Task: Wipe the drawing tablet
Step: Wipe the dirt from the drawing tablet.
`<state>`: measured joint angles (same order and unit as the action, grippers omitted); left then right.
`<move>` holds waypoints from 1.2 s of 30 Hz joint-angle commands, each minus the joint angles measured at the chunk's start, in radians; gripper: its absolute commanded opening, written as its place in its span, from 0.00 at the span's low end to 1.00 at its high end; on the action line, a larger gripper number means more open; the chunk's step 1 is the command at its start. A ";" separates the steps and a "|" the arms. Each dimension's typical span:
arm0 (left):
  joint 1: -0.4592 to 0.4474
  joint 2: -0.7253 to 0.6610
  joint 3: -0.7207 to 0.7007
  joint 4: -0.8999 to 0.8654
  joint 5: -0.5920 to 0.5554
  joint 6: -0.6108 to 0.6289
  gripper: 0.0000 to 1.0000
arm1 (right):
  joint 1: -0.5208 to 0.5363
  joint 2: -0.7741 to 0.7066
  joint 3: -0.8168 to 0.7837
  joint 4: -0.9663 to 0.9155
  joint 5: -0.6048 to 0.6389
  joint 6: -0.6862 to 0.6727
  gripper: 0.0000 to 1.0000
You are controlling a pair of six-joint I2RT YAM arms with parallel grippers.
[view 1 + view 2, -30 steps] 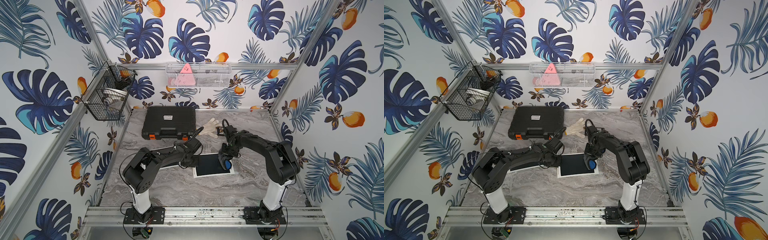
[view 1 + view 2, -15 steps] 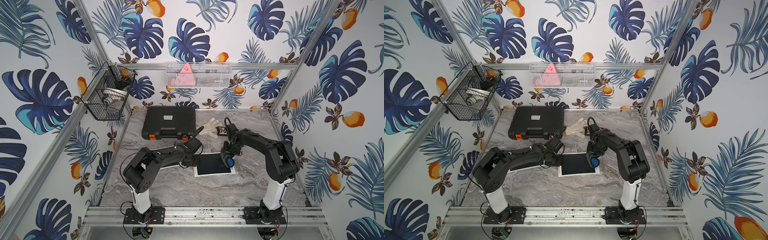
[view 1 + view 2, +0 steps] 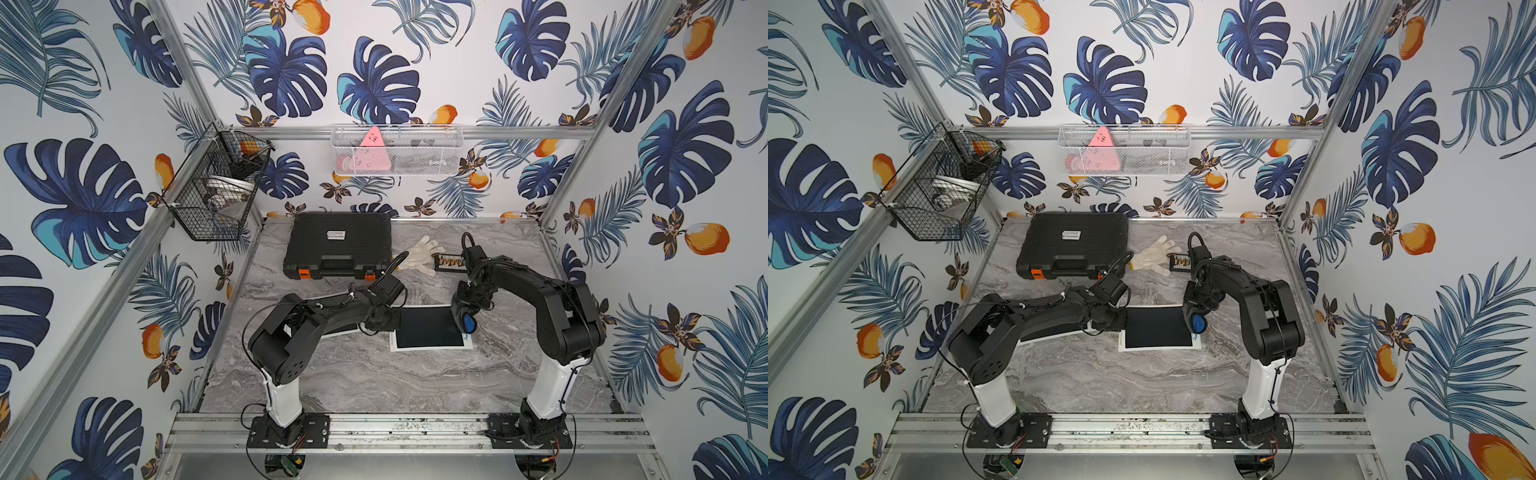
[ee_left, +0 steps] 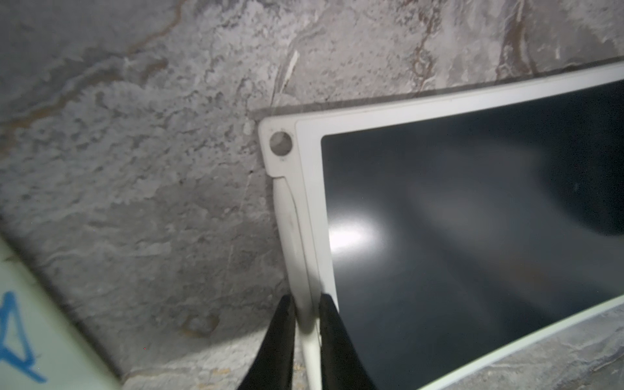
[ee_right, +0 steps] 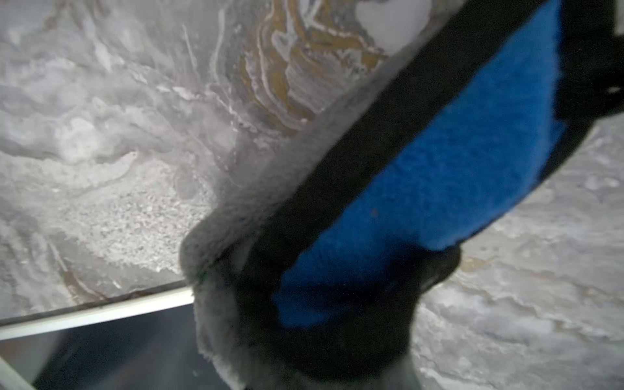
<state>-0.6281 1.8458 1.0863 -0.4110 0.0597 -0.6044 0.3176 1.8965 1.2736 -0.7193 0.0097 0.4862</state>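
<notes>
- The drawing tablet (image 3: 430, 328) is found lying flat, screen up, on the bench (image 3: 374, 374), at the middle between the two arms.
- In both top views its long axis is seen running across the bench from one arm to the other, slightly skewed; a white frame surrounds the dark screen.
- The left end effector (image 4: 305, 304) is closed on the white rim of the tablet's short side nearest the left arm, one finger on each side of the rim.
- The right end effector (image 3: 466, 307) is pointed downward and clamped on a grey and blue cloth (image 5: 405, 189); its fingers are hidden by the fabric.
- The cloth is pressed against the opposite short side, at the far corner, overlapping the frame.
- Counted: two arms, one cloth, one black case (image 3: 338, 245), one white glove (image 3: 419, 257).
- A second white-framed board (image 3: 336, 328) is noted partly under the left arm, well clear of the cloth.
</notes>
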 commanded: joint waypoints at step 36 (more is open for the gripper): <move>-0.015 0.100 0.002 -0.178 -0.100 0.025 0.26 | 0.120 0.023 -0.020 -0.095 -0.033 0.081 0.00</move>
<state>-0.6411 1.8858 1.1122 -0.3470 0.0292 -0.6010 0.3866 1.8820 1.2453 -0.7956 0.0311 0.5358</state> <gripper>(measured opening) 0.253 0.117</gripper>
